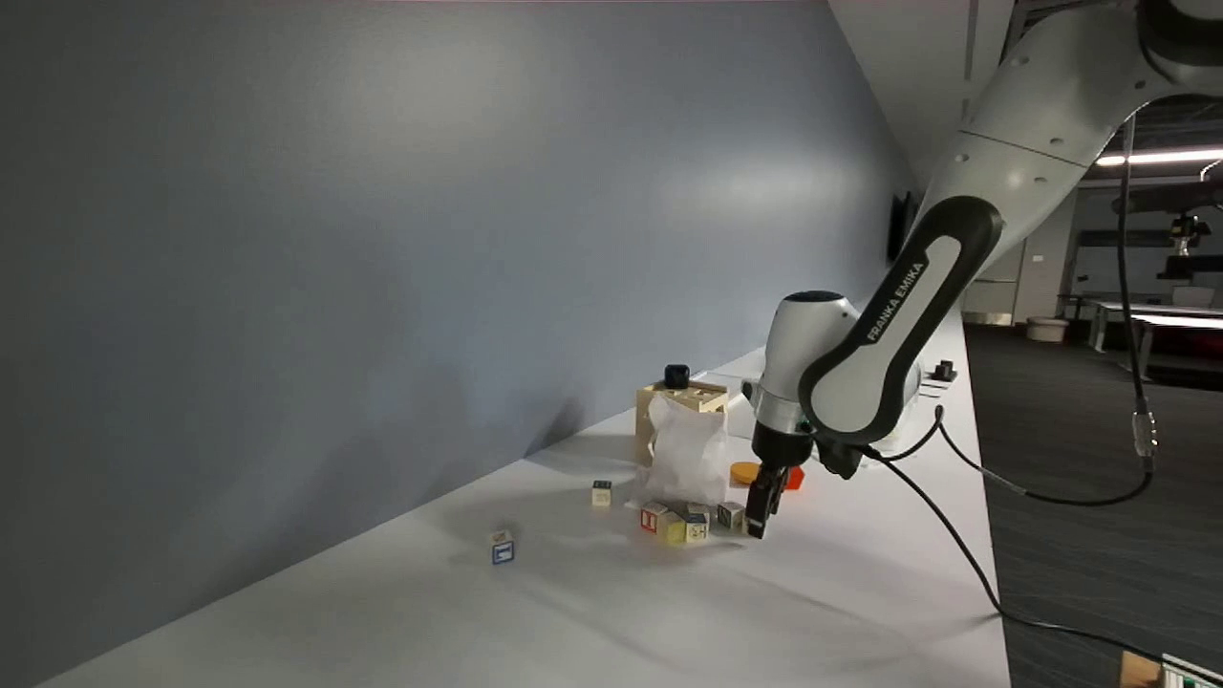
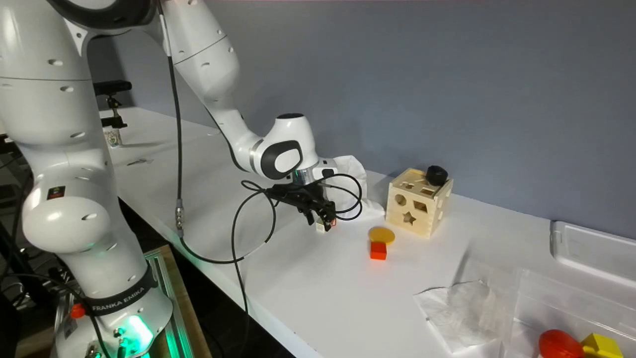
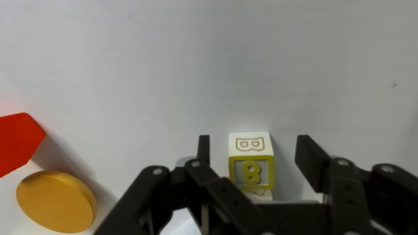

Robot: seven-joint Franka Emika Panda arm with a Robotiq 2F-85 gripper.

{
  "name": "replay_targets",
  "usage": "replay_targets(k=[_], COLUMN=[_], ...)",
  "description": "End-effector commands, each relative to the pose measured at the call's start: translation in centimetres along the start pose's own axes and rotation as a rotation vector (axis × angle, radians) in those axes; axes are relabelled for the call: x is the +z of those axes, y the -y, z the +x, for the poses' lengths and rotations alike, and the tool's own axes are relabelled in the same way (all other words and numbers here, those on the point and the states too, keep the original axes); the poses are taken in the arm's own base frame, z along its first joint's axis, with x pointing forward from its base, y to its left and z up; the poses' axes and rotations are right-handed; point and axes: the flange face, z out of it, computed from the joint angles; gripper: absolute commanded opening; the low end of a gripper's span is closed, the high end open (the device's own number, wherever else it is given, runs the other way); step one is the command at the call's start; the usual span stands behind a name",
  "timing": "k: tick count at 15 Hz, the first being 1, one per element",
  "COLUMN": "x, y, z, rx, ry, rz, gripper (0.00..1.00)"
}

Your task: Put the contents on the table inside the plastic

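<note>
My gripper is open in the wrist view. A cream block with a B and a yellow-framed 8 sits between its fingers, with gaps on both sides. The gripper points down at the table in both exterior views. Several letter blocks lie beside it; two more lie apart, a cream one and a blue-marked one. An orange disc and a red block lie nearby. The clear plastic container holds a red piece and a yellow piece.
A white bag stands behind the blocks, near a wooden shape box with a black piece on top. A crumpled white bag lies beside the container. A clear lid-like tray lies by the wall. Cables hang from the arm.
</note>
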Motion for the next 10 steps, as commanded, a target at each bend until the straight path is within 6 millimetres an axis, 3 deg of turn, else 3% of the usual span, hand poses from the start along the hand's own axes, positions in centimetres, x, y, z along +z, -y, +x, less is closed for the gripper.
replay_targets(k=[1, 5, 10], x=[0.4, -0.5, -3.4], y=[0.0, 0.6, 4.2], z=[0.2, 0.4, -0.8], rx=[-0.011, -0.037, -0.119], ry=[-0.036, -0.033, 0.009], rz=[-0.002, -0.014, 0.057], gripper=[0.42, 0.11, 0.11])
